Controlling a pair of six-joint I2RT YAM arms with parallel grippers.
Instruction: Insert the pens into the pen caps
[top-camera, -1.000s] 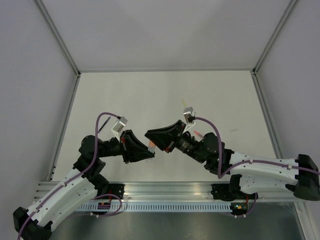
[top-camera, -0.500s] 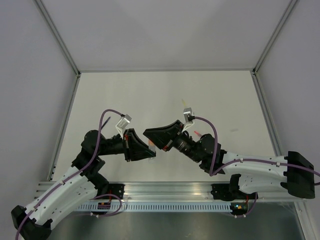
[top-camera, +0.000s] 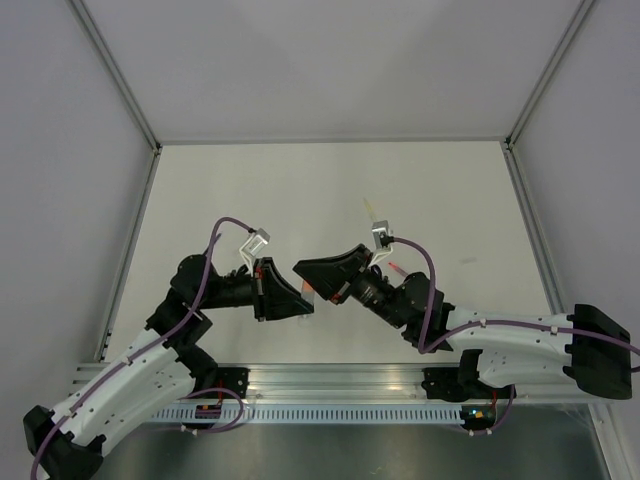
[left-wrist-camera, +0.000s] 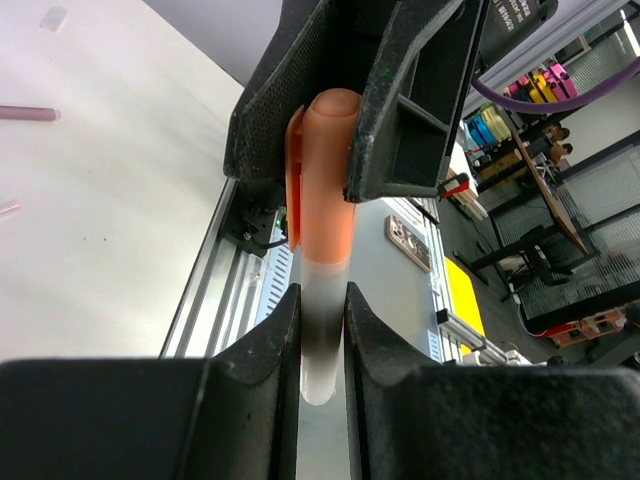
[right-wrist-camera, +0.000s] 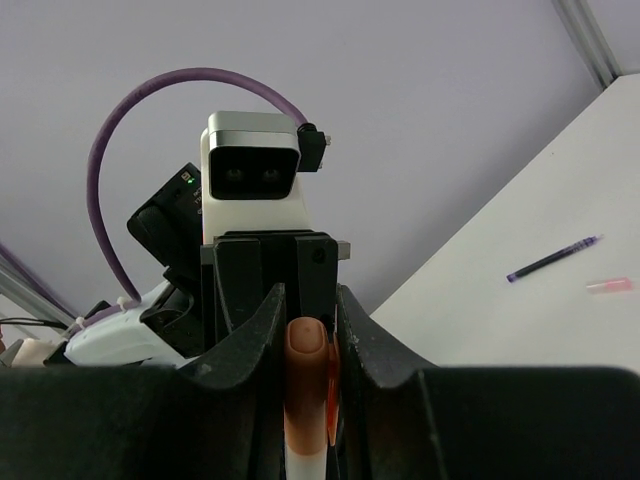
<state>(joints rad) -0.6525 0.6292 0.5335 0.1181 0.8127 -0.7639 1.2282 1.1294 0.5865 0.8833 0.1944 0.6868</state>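
Left tool (left-wrist-camera: 322, 300) clamped tight on the whitish pen (left-wrist-camera: 320, 345). Right tool (right-wrist-camera: 308, 320) pinching the orange cap (left-wrist-camera: 322, 190). Pen nose sits in cap, one near-upright axis, cap end up. Held above table (top-camera: 300, 180), near front edge, centre-left.

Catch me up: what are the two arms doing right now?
The left pincer is clamped on a whitish pen, and the right pincer is clamped on an orange cap. They meet tip to tip above the table, with the pen's end inside the cap. I can't tell whether it is fully seated. A dark pen and a pinkish cap lie loose on the table.
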